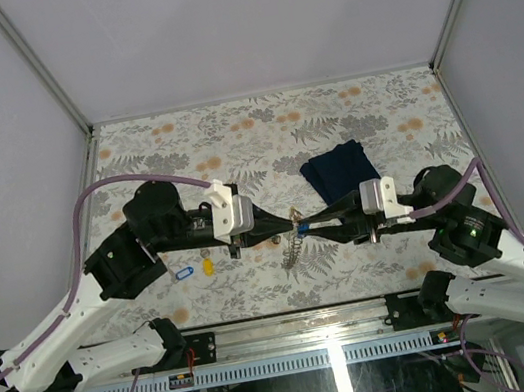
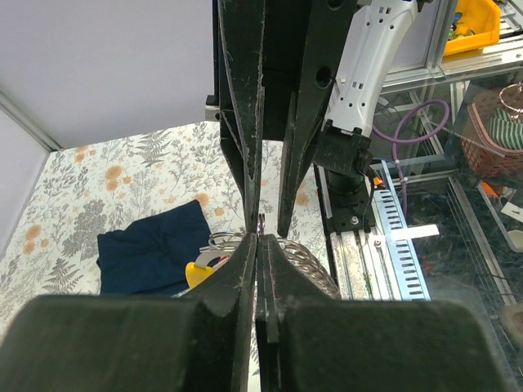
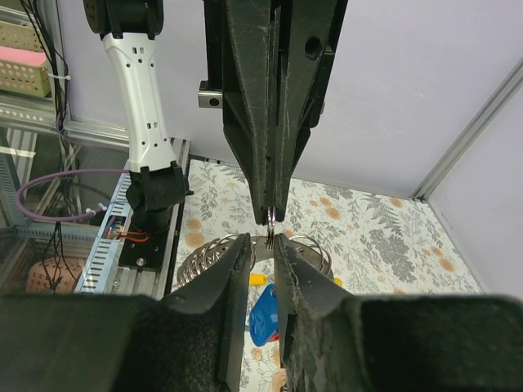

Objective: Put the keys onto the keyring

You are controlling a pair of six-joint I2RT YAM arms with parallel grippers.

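Both arms meet tip to tip over mid-table. The left gripper (image 1: 288,218) is clenched on a thin wire loop of the keyring (image 1: 294,246), whose coil dangles just beneath. The right gripper (image 1: 307,222) shows a narrow slit at that same loop; I can't tell whether it bites. Two keys, blue tag (image 1: 184,271) and yellow tag (image 1: 207,264), lie beside the left arm, near the front edge. The cloth (image 1: 339,170) sits just behind the right gripper. The table (image 1: 181,139) runs bare to the back wall.

There are two grippers, left gripper (image 1: 287,220) and right gripper (image 1: 311,222), one keyring (image 1: 294,243), one navy cloth (image 1: 337,171), and two loose keys, a blue-tagged key (image 1: 183,271) and a yellow-tagged key (image 1: 207,264).
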